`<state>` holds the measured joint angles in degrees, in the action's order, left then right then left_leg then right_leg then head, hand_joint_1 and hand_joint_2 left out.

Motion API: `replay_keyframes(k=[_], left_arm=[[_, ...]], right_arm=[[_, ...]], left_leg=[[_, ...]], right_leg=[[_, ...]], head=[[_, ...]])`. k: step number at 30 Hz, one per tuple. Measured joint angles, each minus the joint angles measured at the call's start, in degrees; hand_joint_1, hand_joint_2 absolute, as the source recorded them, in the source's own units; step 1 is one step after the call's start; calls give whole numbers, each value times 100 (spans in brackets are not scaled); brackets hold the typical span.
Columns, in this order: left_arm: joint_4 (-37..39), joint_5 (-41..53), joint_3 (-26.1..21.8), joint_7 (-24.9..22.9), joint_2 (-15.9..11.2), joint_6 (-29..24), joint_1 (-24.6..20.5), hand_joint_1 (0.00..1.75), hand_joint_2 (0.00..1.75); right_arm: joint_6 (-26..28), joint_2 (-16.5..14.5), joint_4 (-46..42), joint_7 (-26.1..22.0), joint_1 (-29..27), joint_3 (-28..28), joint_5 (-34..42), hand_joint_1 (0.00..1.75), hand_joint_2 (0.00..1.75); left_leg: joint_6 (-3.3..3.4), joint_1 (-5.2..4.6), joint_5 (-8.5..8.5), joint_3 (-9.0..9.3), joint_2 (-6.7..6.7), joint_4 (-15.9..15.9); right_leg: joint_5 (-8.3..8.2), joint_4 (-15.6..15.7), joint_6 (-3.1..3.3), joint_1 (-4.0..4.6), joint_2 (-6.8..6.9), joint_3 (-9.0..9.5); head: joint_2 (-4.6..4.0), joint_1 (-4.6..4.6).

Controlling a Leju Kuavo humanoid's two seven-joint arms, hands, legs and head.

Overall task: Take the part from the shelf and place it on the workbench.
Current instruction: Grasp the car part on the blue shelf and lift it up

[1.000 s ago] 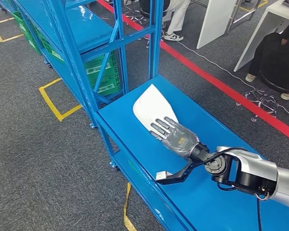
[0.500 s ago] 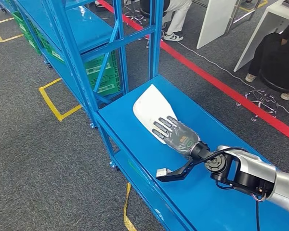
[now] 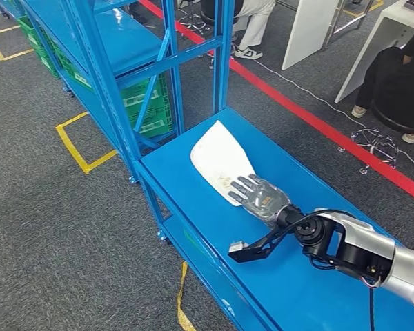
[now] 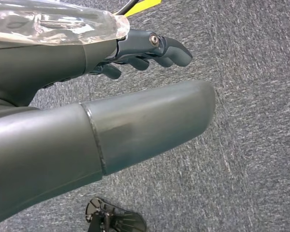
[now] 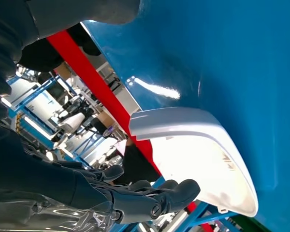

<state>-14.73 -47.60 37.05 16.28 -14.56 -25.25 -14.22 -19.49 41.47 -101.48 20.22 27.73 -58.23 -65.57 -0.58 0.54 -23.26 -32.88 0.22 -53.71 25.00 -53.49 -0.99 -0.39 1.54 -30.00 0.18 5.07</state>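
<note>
Grey carpet with yellow and red floor tape surrounded the blue workbench (image 3: 205,207) when I looked, and the white part (image 3: 218,157) lay flat on its top near the end beside the blue shelf (image 3: 105,62). My right hand (image 3: 259,196) reached across the bench with its fingers (image 3: 241,186) spread apart over the part's near edge, clamped on nothing, though I could not tell whether they touched it. My left hand (image 4: 99,111) hung over the carpet, its fingers loosely apart around nothing.
</note>
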Motion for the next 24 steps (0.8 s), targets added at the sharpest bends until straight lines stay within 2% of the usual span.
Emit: replay_keyframes(k=[11, 13, 18, 24], left_arm=[[0, 1, 0, 0, 0, 1, 0, 0, 0], [0, 12, 0, -1, 0, -4, 0, 0, 0], [0, 60, 0, -9, 19, -27, -6, 0, 0], [0, 129, 0, -70, 49, -26, -31, 0, 0]], right_arm=[[71, -74, 169, -10, 0, 12, -32, 0, 175], [249, -102, 217, -44, 8, 12, -201, 0, 175], [1172, -211, 450, -161, 108, -8, -1159, 0, 175], [1720, -295, 703, -198, 164, -5, -1528, 0, 175]], left_leg=[[0, 0, 0, 0, 0, 0], [0, 0, 0, 0, 0, 0], [0, 0, 0, 0, 0, 0], [0, 0, 0, 0, -1, 0]], right_leg=[[0, 0, 0, 0, 0, 0], [0, 0, 0, 0, 0, 0], [0, 0, 0, 0, 0, 1], [0, 0, 0, 0, 0, 2]], head=[[-1, -1], [0, -1], [1, 0], [1, 0]])
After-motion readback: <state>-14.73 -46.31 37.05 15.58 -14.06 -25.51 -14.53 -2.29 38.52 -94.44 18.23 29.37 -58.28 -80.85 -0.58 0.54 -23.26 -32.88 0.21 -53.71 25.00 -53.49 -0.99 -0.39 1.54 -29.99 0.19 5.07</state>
